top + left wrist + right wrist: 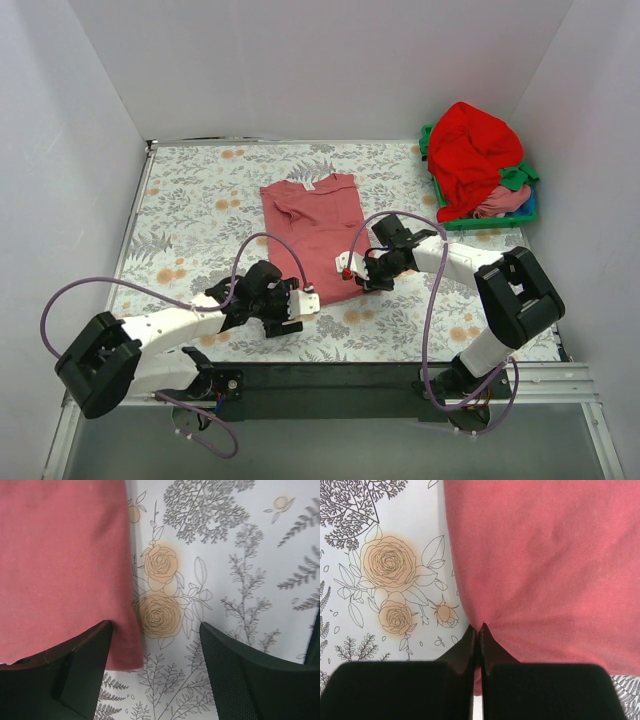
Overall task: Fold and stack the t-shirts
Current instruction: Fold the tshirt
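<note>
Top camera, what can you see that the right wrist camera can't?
Only the top view shows the green basket heaped with a red t-shirt, plus the left gripper. Only the right wrist view shows close up how the right gripper pinches shut on the edge of the rose-pink t-shirt. Both show that t-shirt lying on the flowery table.

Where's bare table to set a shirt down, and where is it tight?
Widest bare patch: floral cloth between the left wall and the rose shirt. A smaller one lies between the shirt and the green basket. Crowded: the shirt's near edge, where the left gripper and right gripper sit.
</note>
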